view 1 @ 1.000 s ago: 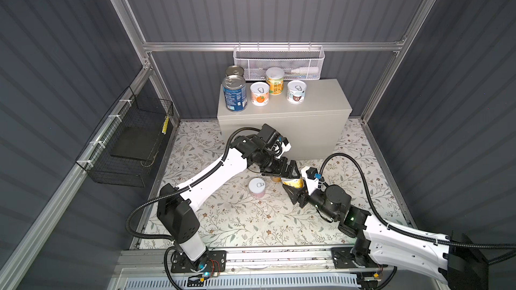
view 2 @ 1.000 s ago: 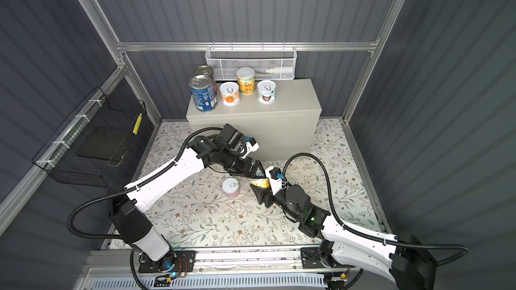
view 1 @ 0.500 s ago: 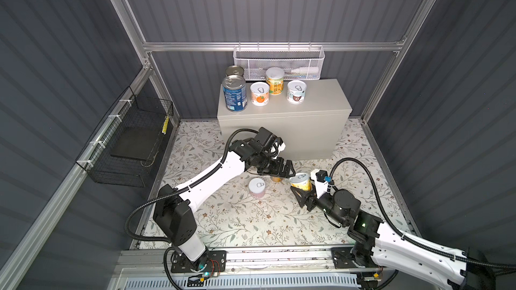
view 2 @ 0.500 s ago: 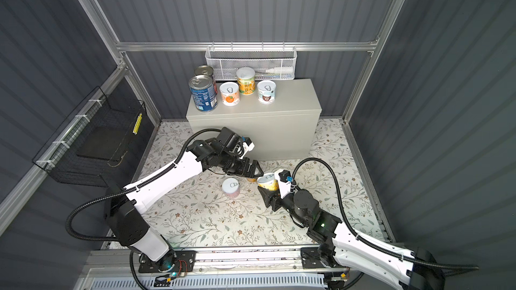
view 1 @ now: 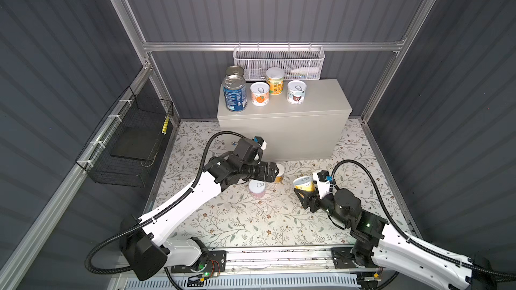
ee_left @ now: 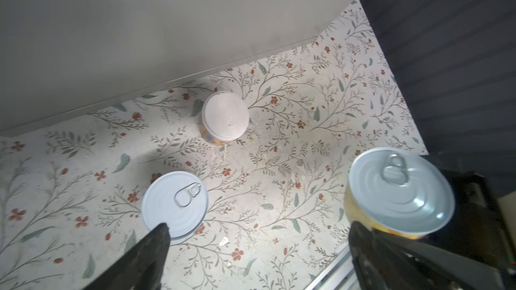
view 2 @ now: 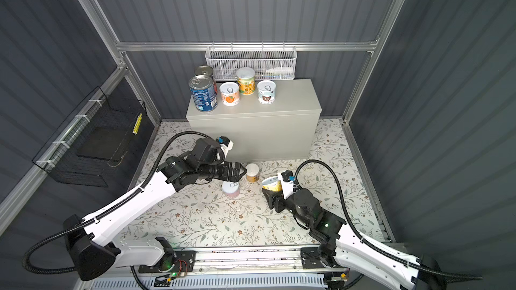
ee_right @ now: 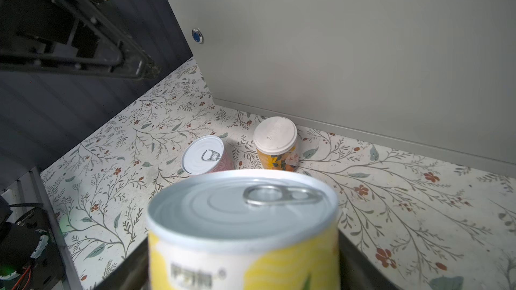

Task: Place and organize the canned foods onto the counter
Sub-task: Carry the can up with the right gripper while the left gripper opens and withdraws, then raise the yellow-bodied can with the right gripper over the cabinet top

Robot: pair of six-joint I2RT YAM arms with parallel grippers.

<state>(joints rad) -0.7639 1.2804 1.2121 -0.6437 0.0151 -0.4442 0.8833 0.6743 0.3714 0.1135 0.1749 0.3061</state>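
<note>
Right tool grips a yellow can. Left tool is open and empty, half hiding an orange can mid-frame in a top view. The right wrist view shows the lock on the tabletop front.

Blurred, edge-cropped: yellow can; rear silver-lidded can mostly hidden behind front blue can.

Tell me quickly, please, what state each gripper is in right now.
Left gripper: open, holding nothing.
Right gripper: closed on the yellow can.
</note>
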